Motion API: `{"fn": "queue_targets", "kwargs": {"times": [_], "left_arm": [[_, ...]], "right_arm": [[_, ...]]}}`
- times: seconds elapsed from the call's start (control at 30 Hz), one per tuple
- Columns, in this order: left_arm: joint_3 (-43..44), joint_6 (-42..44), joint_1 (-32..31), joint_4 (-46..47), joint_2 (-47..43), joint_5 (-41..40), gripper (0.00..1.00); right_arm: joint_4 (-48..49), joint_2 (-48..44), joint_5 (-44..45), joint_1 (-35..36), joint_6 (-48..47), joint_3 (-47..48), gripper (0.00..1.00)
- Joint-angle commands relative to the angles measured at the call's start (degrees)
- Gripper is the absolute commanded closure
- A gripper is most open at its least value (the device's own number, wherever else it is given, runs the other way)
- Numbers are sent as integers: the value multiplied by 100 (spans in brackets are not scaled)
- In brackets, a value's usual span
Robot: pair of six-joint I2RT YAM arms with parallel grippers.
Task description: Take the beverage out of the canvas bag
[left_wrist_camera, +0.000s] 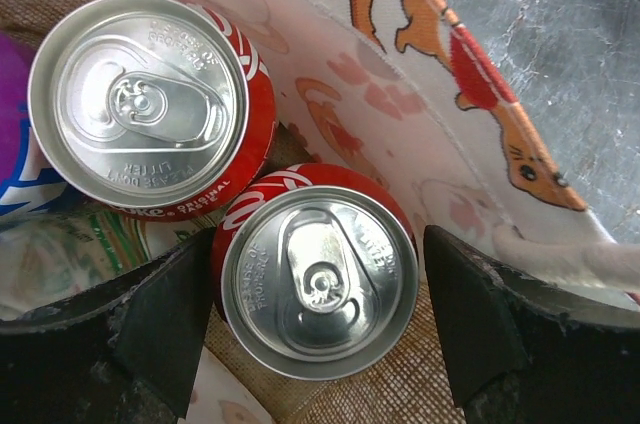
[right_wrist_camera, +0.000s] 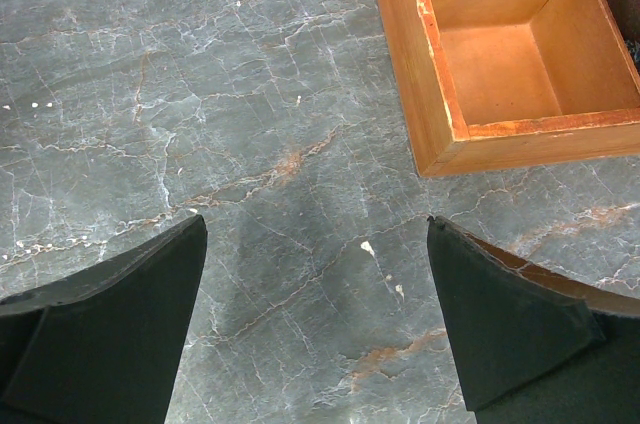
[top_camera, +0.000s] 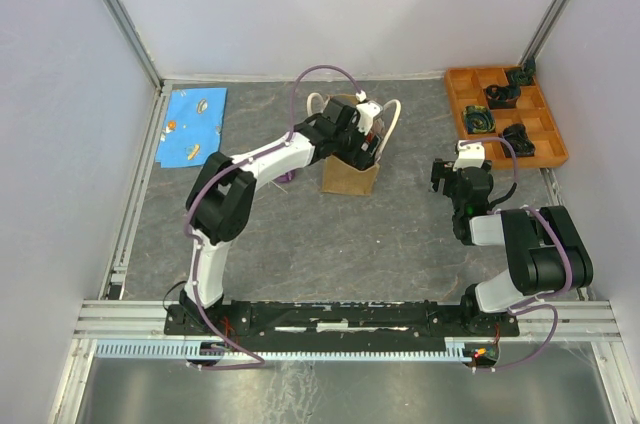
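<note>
Inside the canvas bag [top_camera: 350, 179], one upright red can [left_wrist_camera: 318, 284] stands within the spread left pincer [left_wrist_camera: 320, 319], axis vertical, not yet clamped; the right pincer [right_wrist_camera: 315, 314], also spread, is well apart.

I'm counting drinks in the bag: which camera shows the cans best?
Left wrist: the near red can and far red can show their tops clearly. Top external shows only the canvas bag; right wrist shows neither.

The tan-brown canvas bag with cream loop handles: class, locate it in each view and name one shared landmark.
Top external: the tan-brown canvas bag stands centre, slightly above middle.
Left wrist: fills the frame, viewed from above, pale printed lining showing.
Right wrist: not in it.
Shared landmark: the grey marbled tabletop.
</note>
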Motion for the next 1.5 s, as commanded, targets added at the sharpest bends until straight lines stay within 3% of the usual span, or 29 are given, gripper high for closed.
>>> {"fn": "queue_targets", "kwargs": {"times": [0.0, 0.1, 0.4, 0.8, 1.23, 1.47], "left_arm": [[135, 292, 17, -70, 257, -262, 14], [133, 304, 20, 1, 254, -286, 24], [305, 285, 20, 2, 163, -252, 96], [974, 482, 17, -518, -615, -67, 97], [1146, 245, 10, -552, -1749, 114, 97], [1219, 224, -6, -859, -2226, -206, 97]], "right_arm": [[146, 2, -26, -21, -81, 167, 1], [145, 2, -26, -21, -81, 167, 1], [146, 6, -26, -25, -81, 167, 1], [145, 0, -26, -21, -79, 165, 1], [145, 7, -26, -22, -81, 167, 1], [145, 4, -26, -23, -81, 167, 1]]}}
